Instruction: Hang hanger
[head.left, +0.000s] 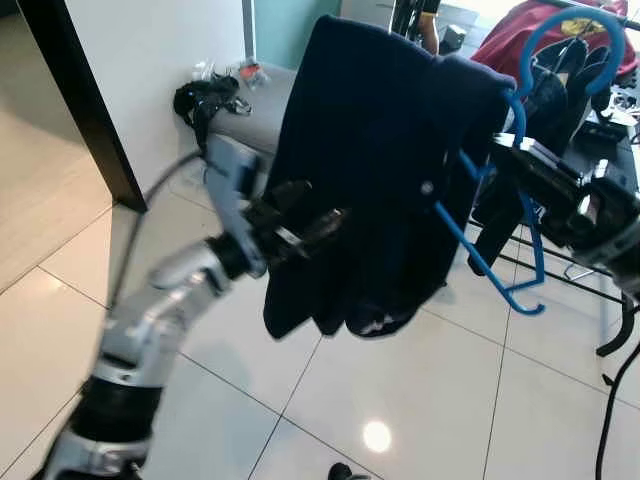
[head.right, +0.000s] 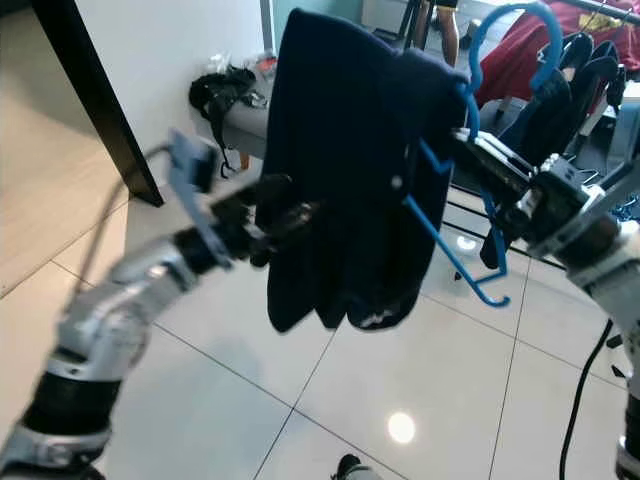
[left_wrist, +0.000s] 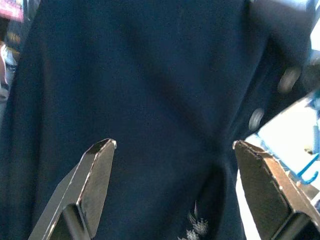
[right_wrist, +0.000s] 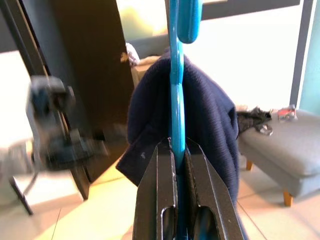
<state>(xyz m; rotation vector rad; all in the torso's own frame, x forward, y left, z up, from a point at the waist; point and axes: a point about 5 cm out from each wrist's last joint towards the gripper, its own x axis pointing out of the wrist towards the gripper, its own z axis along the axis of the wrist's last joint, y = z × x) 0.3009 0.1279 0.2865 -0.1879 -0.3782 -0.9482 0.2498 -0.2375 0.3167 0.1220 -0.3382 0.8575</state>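
garment (head.left: 380, 170) draped on hanger (head.left: 500, 250); left hand (head.left: 325, 225) before garment, right hand (head.left: 510, 148) right.

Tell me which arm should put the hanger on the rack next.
Right. The right gripper is shut on the blue hanger, whose hook is nearest the clothes rack. The left gripper is open, facing the navy garment.

Blue plastic hanger (head.left: 500, 250) held aloft, tilted, dark navy garment (head.left: 380, 170) draped over it.
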